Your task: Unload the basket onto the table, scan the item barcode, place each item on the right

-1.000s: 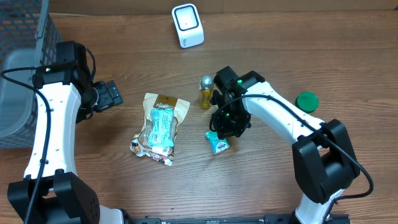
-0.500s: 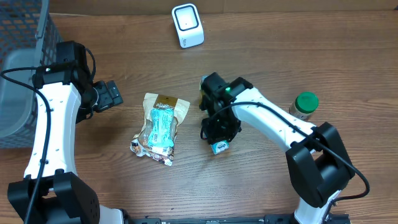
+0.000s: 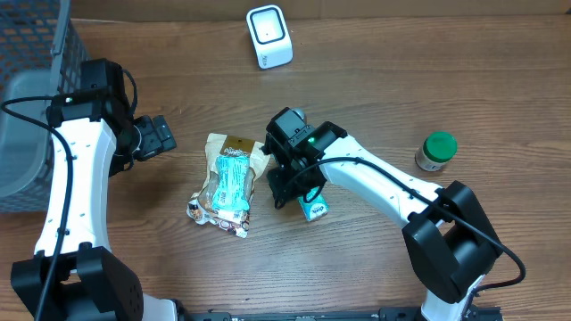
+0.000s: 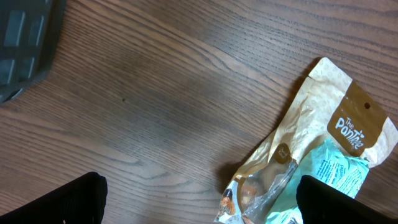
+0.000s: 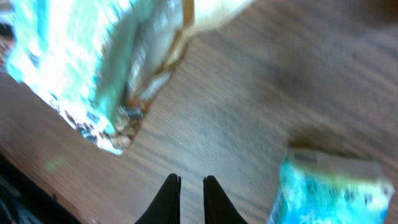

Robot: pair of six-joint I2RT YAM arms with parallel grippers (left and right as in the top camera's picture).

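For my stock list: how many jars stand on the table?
1: a jar with a green lid stands at the right, clear of the right arm. That arm covers some of the table, so another may be hidden.

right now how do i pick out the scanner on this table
Go to the far edge of the wooden table, beyond the snack pouch. The scanner is the small white box with a dark-rimmed square face, standing alone.

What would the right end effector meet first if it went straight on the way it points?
Probably bare tabletop, between the snack pouch and the teal packet; depth is unclear.
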